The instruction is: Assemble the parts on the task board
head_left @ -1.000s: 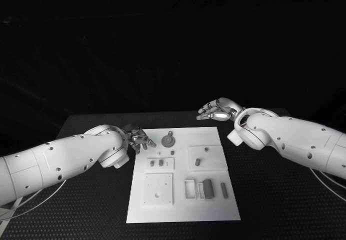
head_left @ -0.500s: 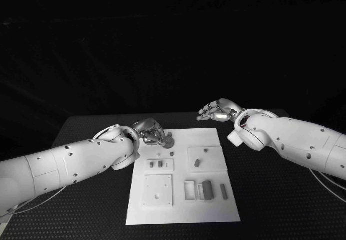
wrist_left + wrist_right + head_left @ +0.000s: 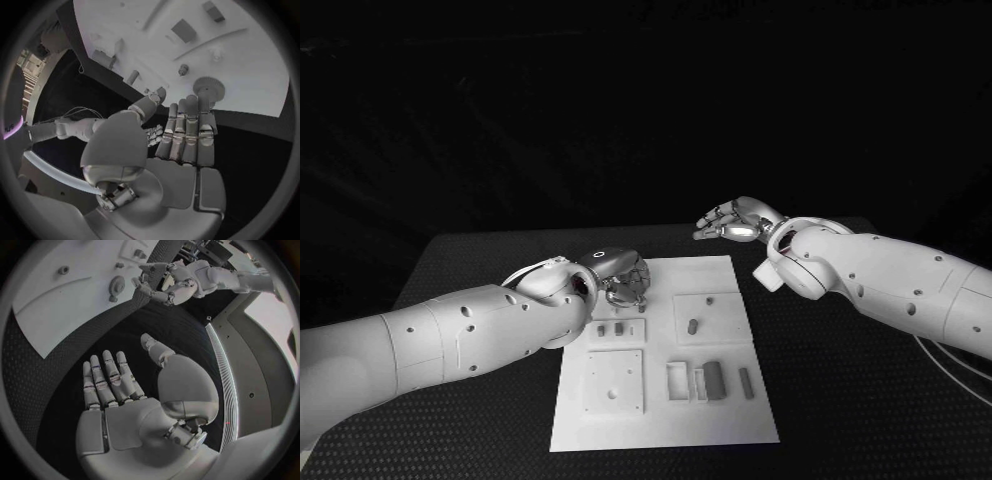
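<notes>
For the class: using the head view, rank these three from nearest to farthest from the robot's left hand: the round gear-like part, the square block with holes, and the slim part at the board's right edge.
1. Round gear-like part: at the fingers of the left hand, far end of the board.
2. Square block with holes: nearer end, left side of the board.
3. Slim part: by the board's right edge, farthest.

Matt white plastic task board (image 3: 661, 400), woven-textured black table (image 3: 848, 400), glossy metal left hand (image 3: 620, 278)
</notes>
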`<action>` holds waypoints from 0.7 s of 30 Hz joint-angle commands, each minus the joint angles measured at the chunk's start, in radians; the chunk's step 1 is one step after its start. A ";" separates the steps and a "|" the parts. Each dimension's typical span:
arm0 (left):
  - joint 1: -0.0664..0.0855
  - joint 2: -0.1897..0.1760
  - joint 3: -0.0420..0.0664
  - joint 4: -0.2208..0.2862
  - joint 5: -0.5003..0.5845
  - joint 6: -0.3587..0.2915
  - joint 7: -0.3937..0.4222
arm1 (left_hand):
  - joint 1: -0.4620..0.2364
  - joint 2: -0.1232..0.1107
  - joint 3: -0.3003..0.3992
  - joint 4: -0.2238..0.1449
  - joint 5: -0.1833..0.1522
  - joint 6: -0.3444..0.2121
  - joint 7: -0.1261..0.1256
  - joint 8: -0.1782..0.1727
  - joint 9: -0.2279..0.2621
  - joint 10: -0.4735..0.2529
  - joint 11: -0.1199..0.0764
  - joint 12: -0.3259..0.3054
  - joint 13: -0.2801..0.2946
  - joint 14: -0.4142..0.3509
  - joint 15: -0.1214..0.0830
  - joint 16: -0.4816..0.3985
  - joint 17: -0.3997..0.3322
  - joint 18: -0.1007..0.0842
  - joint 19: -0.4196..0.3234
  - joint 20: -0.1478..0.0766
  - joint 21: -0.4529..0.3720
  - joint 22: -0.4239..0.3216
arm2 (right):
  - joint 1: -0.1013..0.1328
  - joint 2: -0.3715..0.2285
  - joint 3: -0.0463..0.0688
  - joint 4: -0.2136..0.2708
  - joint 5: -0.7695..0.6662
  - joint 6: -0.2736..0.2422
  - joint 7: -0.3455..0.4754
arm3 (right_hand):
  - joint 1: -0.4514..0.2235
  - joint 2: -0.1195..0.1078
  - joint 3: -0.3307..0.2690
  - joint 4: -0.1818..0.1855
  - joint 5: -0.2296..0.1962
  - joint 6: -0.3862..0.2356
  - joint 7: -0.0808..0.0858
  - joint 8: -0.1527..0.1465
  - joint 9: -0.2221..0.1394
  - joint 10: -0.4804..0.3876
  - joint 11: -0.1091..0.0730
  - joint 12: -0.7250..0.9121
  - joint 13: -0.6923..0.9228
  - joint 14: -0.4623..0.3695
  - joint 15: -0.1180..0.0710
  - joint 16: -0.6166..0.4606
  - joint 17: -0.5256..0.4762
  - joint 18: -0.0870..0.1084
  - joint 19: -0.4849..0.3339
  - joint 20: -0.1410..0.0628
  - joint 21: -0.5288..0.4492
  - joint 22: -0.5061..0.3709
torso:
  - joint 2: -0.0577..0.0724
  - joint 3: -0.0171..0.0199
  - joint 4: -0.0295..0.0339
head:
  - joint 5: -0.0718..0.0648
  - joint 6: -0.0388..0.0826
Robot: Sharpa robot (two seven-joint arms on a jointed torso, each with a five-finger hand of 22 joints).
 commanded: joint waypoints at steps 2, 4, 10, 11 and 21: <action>-0.003 0.010 0.000 -0.005 -0.074 0.079 0.034 | 0.012 0.004 -0.007 -0.001 -0.005 0.018 -0.003 0.008 -0.002 0.014 -0.001 -0.008 -0.004 0.011 0.000 -0.006 0.002 0.018 0.008 0.000 -0.007 -0.003 | 0.000 0.003 0.000 -0.001 -0.004 0.022 0.014 | -0.001 0.013 0.001 -0.008 0.002 -0.005 0.042 0.006 -0.001 0.009 -0.002 0.000 0.001 0.015 -0.004 0.007 0.002 0.024 0.020 -0.001 -0.011 -0.007 | 0.000 -0.0004 0.0009 | 0.000 0.001; -0.003 0.015 0.000 -0.010 -0.092 0.101 0.034 | 0.014 0.007 -0.008 -0.001 -0.005 0.026 -0.005 0.011 -0.004 0.023 -0.003 -0.012 -0.007 0.020 -0.003 -0.005 0.005 0.019 0.017 -0.002 -0.006 -0.003 | 0.000 0.005 0.000 -0.001 -0.005 0.023 0.014 | -0.002 0.017 0.001 -0.010 0.002 -0.002 0.038 0.009 0.000 0.012 -0.003 0.001 0.002 0.021 -0.007 0.010 0.003 0.027 0.029 -0.001 -0.016 -0.010 | 0.000 -0.0007 0.0002 | -0.001 0.001; -0.010 0.028 0.000 -0.027 -0.094 0.103 0.033 | 0.013 0.003 -0.015 -0.001 -0.005 0.027 0.007 0.006 -0.015 0.036 -0.003 -0.038 -0.018 0.033 -0.006 -0.012 0.009 0.018 0.030 -0.006 -0.010 -0.008 | 0.000 0.007 0.000 -0.001 -0.006 0.023 0.014 | -0.004 0.017 0.000 -0.011 0.002 0.000 0.039 0.011 0.000 0.013 -0.003 0.002 0.002 0.023 -0.007 0.010 0.002 0.029 0.033 0.000 -0.019 -0.012 | -0.001 -0.0010 0.0004 | -0.001 0.004; -0.011 0.031 0.000 -0.032 -0.094 0.099 0.033 | 0.013 0.002 -0.016 -0.001 -0.005 0.026 0.009 0.005 -0.017 0.036 -0.003 -0.042 -0.020 0.034 -0.006 -0.014 0.009 0.018 0.031 -0.006 -0.011 -0.009 | 0.000 0.007 0.000 -0.001 -0.006 0.022 0.014 | -0.004 0.016 0.000 -0.012 0.002 0.000 0.039 0.011 0.000 0.013 -0.003 0.002 0.002 0.022 -0.007 0.009 0.002 0.029 0.034 0.000 -0.020 -0.012 | 0.000 -0.0006 0.0006 | -0.002 0.006; -0.017 0.038 0.001 -0.051 -0.095 0.080 0.020 | 0.013 0.002 -0.019 0.000 -0.005 0.025 0.014 0.003 -0.023 0.043 -0.002 -0.059 -0.026 0.044 -0.008 -0.013 0.015 0.019 0.042 -0.009 -0.010 -0.009 | 0.000 0.009 0.000 0.000 -0.005 0.021 0.011 | -0.009 0.016 -0.002 -0.010 0.002 -0.006 0.048 0.008 -0.002 0.014 -0.003 0.001 0.001 0.023 -0.007 0.008 0.000 0.031 0.038 0.001 -0.028 -0.015 | -0.001 -0.0012 0.0011 | -0.003 0.008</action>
